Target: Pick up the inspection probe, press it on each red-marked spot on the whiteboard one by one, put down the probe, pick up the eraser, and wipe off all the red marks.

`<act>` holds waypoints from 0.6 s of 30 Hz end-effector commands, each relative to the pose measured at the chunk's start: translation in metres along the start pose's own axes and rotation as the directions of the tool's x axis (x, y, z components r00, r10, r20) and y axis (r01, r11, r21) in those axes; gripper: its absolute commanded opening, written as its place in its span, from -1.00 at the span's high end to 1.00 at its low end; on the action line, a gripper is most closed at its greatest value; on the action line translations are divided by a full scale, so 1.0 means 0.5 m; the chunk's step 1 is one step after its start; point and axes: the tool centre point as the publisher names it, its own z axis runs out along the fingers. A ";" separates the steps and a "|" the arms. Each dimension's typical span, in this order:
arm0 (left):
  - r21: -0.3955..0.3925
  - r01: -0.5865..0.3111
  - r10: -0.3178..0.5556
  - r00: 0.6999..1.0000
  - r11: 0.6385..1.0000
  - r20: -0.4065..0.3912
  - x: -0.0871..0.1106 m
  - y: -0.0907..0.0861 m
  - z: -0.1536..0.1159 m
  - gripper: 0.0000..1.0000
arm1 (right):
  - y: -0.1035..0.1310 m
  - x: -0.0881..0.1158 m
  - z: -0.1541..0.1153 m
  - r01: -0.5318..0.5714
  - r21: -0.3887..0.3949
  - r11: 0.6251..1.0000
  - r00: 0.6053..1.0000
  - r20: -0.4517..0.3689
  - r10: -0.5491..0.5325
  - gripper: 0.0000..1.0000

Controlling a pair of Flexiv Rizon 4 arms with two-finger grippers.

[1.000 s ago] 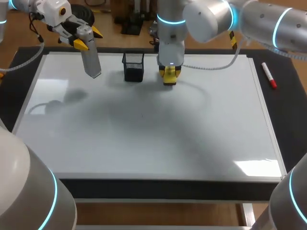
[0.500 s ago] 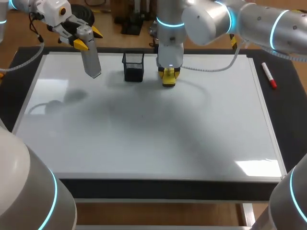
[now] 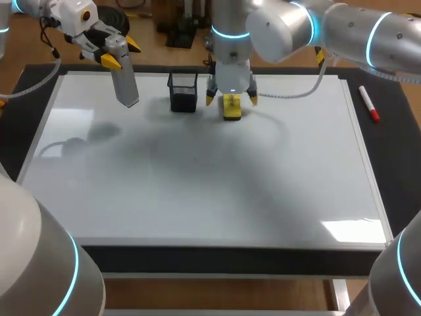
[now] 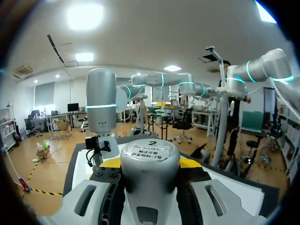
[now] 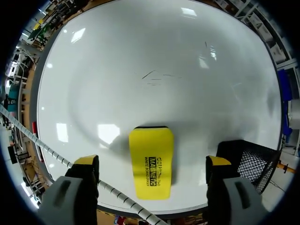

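- The whiteboard [image 3: 197, 197] is laid flat on the worktop. No red marks can be made out on it, only a few faint dark scratches.
- The probe [image 3: 123, 79], a stiff grey cylinder, is pinched at its top end by the left gripper [image 3: 122, 54] and held above the board's far left corner.
- A black mesh cup [image 3: 183, 92] is parked at the far edge, just beside the eraser.
- The eraser [image 3: 231, 107] is lying flat on the board, straddled by the right gripper [image 3: 231, 100], whose fingers are spread wide and not touching it. It's probably light and rigid with a soft underside, so it's best taken across the long sides at mid-length. The smooth shell could slip if it's grabbed near an end.
- A marker [image 3: 368, 103] is lying off the board, to the right.
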 end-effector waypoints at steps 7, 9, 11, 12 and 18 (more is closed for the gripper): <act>0.002 -0.001 0.001 1.000 1.000 -0.005 -0.003 0.000 -0.003 1.00 | 0.008 0.026 -0.032 -0.047 0.032 0.998 0.999 0.000 0.047 -1.00; 0.002 -0.001 0.001 1.000 1.000 -0.005 -0.003 0.000 -0.003 1.00 | 0.011 0.033 -0.039 -0.075 0.034 0.997 0.997 0.010 0.075 -1.00; 0.002 -0.001 0.001 1.000 1.000 -0.005 -0.003 0.000 -0.003 1.00 | 0.013 0.040 -0.045 -0.112 0.037 0.993 0.994 0.022 0.111 -1.00; 0.002 -0.001 0.001 1.000 1.000 -0.005 -0.003 0.000 -0.003 1.00 | 0.014 0.044 -0.048 -0.133 0.030 0.991 0.991 0.037 0.132 -1.00; 0.002 -0.001 0.001 1.000 1.000 -0.005 -0.003 0.000 -0.003 1.00 | 0.019 0.068 -0.067 -0.294 -0.031 0.955 0.937 0.188 0.295 -1.00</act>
